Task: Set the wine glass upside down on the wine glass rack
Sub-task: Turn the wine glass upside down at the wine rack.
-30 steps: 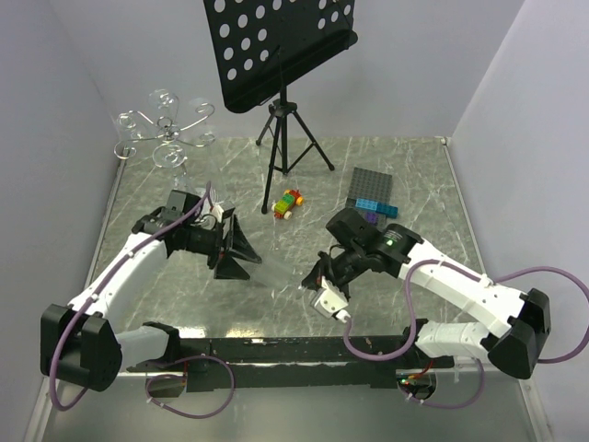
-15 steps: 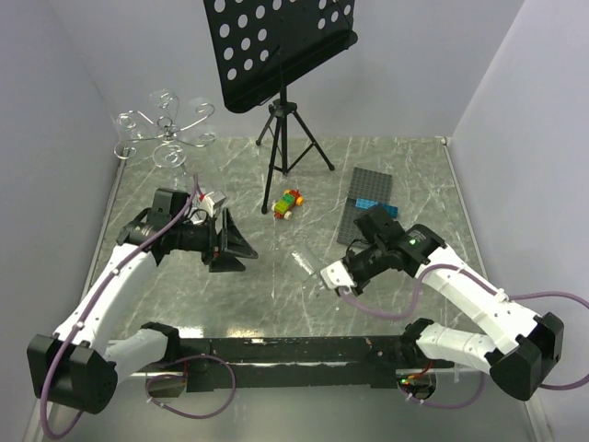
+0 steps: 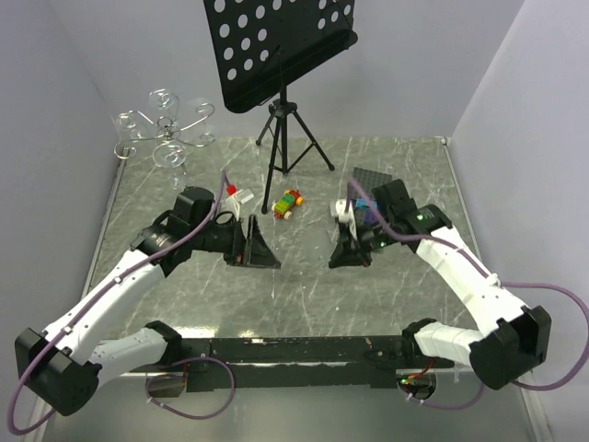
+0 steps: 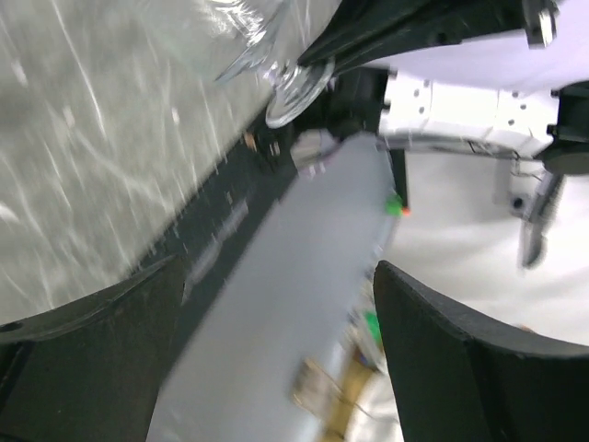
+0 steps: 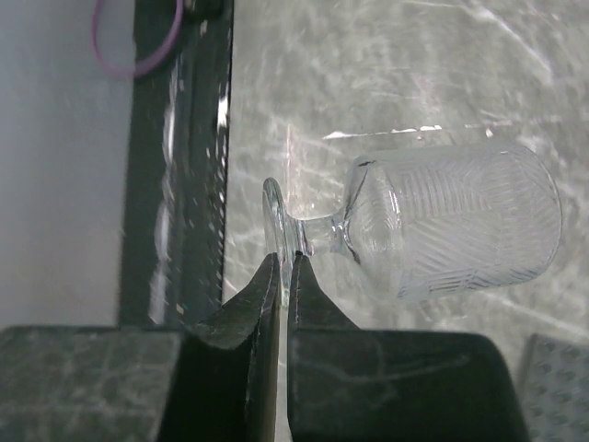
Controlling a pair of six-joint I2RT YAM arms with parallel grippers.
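Note:
The clear ribbed wine glass (image 5: pixel 442 230) hangs on its side above the table, bowl to the right in the right wrist view. My right gripper (image 5: pixel 285 262) is shut on the rim of its round foot (image 5: pixel 276 221). In the top view the right gripper (image 3: pixel 345 256) is at mid-table. My left gripper (image 3: pixel 262 249) faces it from the left, open and holding nothing. The left wrist view shows the glass (image 4: pixel 253 41) ahead of the left gripper (image 4: pixel 276 304), well beyond its fingertips. The chrome wine glass rack (image 3: pixel 166 138) stands at the far left corner, apart from both arms.
A black music stand (image 3: pixel 281 55) on a tripod (image 3: pixel 290 138) rises at the back centre. A small colourful toy car (image 3: pixel 289 203) lies just behind the grippers. A grey brick plate (image 3: pixel 373 177) with blue bricks sits partly under the right arm. Walls close in on both sides.
The right arm has swung the glass back and a little to the right. The left arm has moved right toward it, and its jaws have widened a little.

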